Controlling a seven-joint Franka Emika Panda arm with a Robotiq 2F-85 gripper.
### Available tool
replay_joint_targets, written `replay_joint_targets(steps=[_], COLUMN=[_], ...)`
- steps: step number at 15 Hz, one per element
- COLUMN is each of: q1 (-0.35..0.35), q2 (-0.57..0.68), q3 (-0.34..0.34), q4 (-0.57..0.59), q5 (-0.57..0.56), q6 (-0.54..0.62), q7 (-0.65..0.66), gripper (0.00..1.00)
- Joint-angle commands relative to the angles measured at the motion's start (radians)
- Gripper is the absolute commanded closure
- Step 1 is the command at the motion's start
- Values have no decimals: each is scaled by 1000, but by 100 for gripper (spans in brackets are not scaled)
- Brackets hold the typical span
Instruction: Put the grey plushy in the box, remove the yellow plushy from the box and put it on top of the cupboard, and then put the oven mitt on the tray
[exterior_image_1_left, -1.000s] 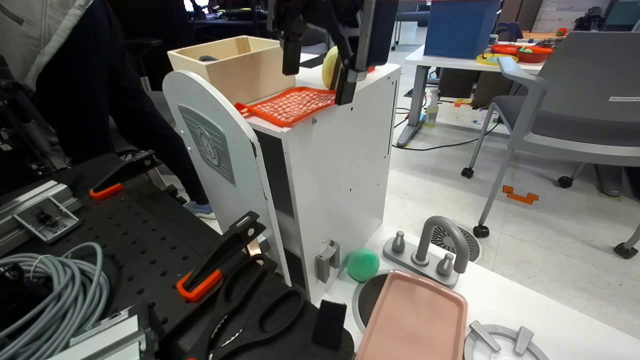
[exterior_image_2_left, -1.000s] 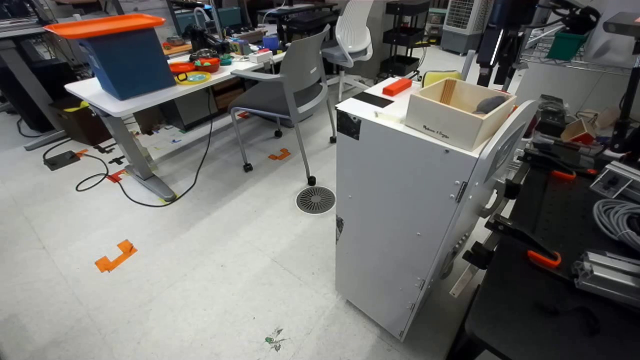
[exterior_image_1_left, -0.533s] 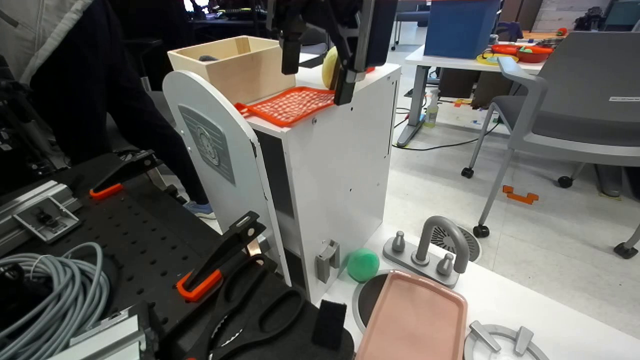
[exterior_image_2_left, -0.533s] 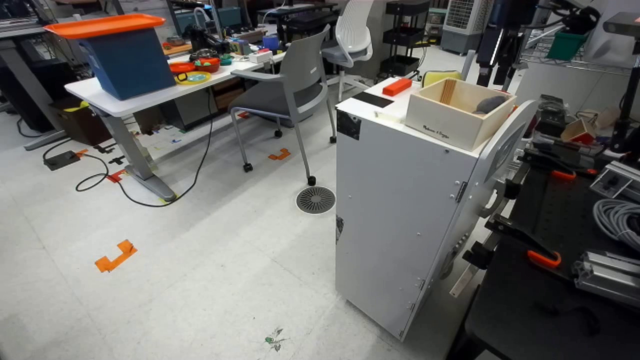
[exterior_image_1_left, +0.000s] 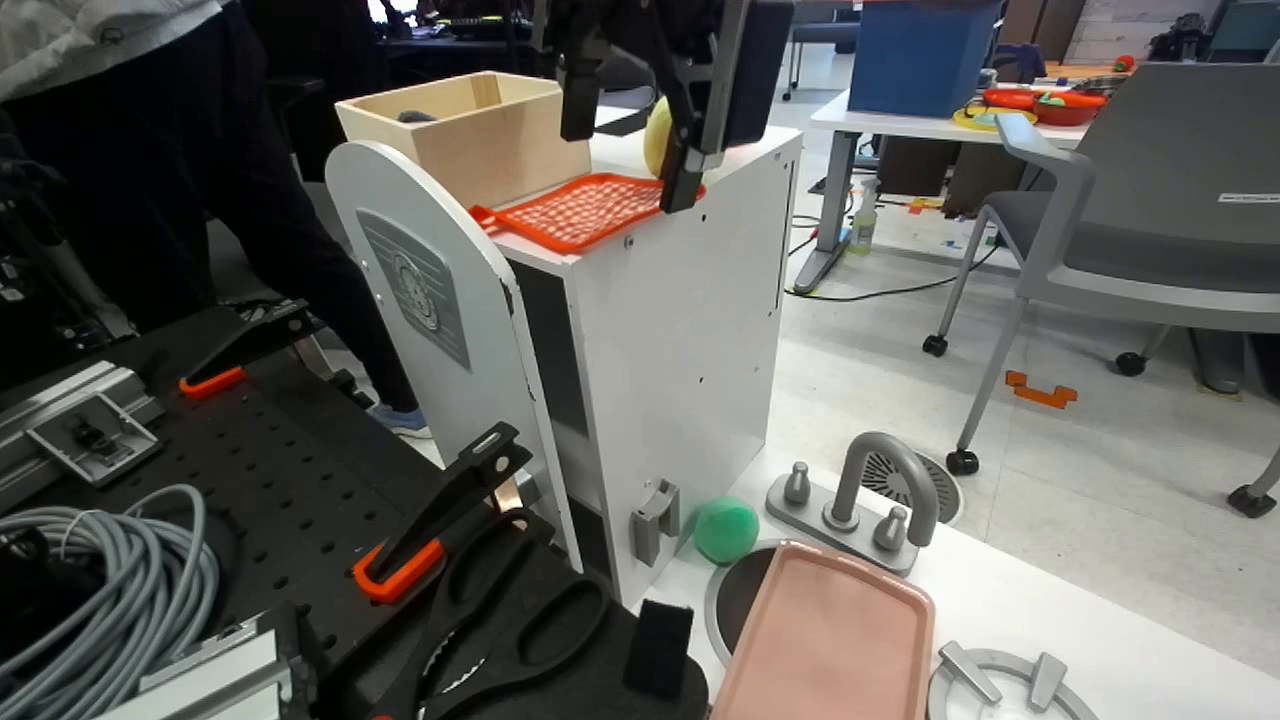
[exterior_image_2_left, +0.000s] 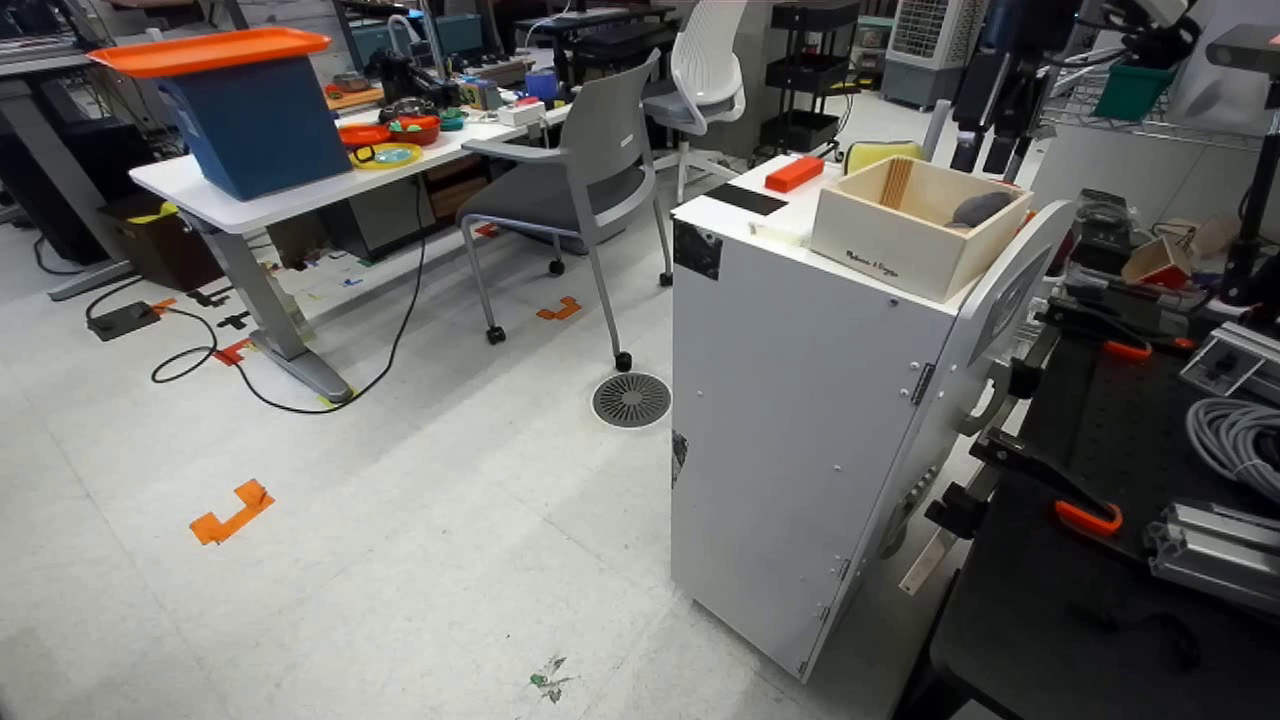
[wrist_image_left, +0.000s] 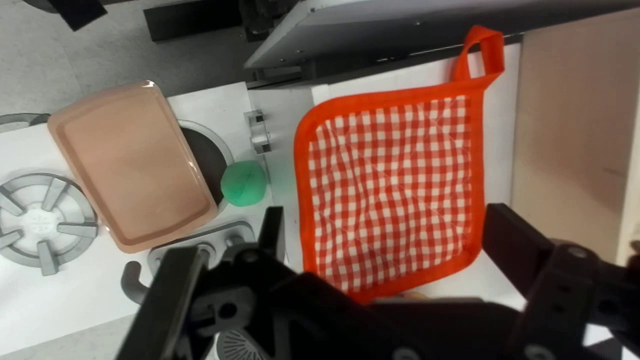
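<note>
Oven mitt (wrist_image_left: 390, 190) is red/white gingham, quilted, w/ orange-red trim & a corner loop, lying flat on the white cupboard (exterior_image_2_left: 790, 430), just beside the wooden box (exterior_image_2_left: 908, 248). End effector (wrist_image_left: 386, 217) is right over it, jaws wide apart, can't tell from here if it touches. Box has blurry black script (exterior_image_2_left: 871, 264), looks like "Melissa & Doug". Pink tray (wrist_image_left: 132, 165) is on the white play-kitchen counter, nr a grey faucet (exterior_image_1_left: 848, 490). Further out: grey chair (exterior_image_2_left: 606, 150), pale floor (exterior_image_2_left: 430, 570) w/ orange tape (exterior_image_2_left: 241, 518).
</note>
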Motion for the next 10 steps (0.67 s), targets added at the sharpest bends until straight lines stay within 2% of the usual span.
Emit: replay_joint_targets(steps=[1,4,10], q1=[-42,-49,-70], q2=[-27,-23,-45], q3=[20,8,-17], q4=[0,10,19], q5=[162,200,187], q6=[-58,-100,-134], q7=[-123,-159,-179], gripper=[0,0,0])
